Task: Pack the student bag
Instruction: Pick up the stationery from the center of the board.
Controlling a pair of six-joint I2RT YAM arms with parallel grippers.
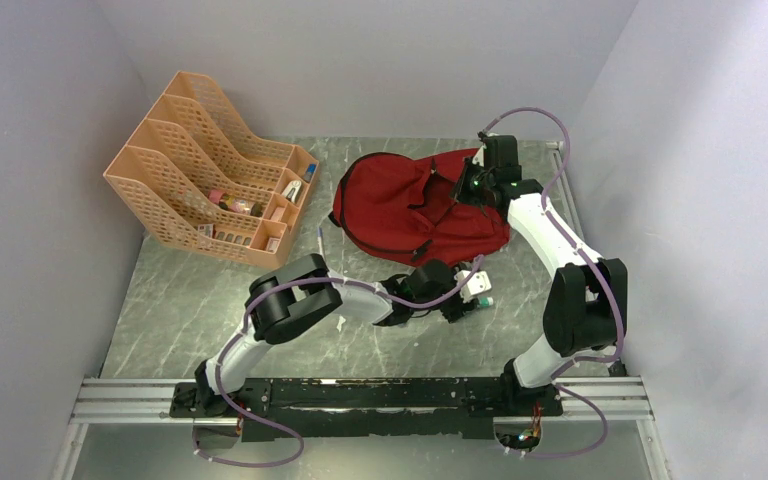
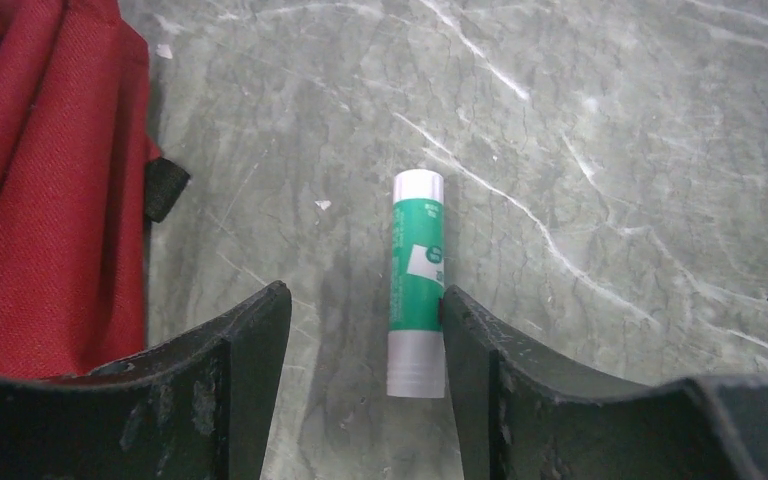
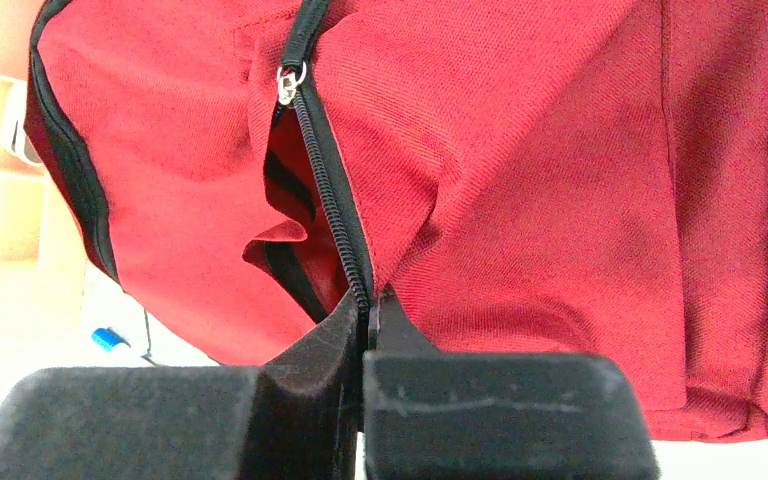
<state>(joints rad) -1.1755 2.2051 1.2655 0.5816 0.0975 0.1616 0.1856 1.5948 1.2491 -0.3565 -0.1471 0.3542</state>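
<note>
Student bag (image 1: 410, 205) lies on the desk (image 1: 210, 300) right of the file rack (image 1: 210, 170), its zipper (image 3: 330, 200) edge pinched by the closed right fingers (image 3: 300, 400), likely to hold its mouth open, while the open left fingers (image 2: 230, 380) straddle a glue stick (image 2: 417, 280) for pickup.

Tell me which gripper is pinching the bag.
The right gripper, shut on the student bag at its zipper; the left gripper stands open around a glue stick.
</note>
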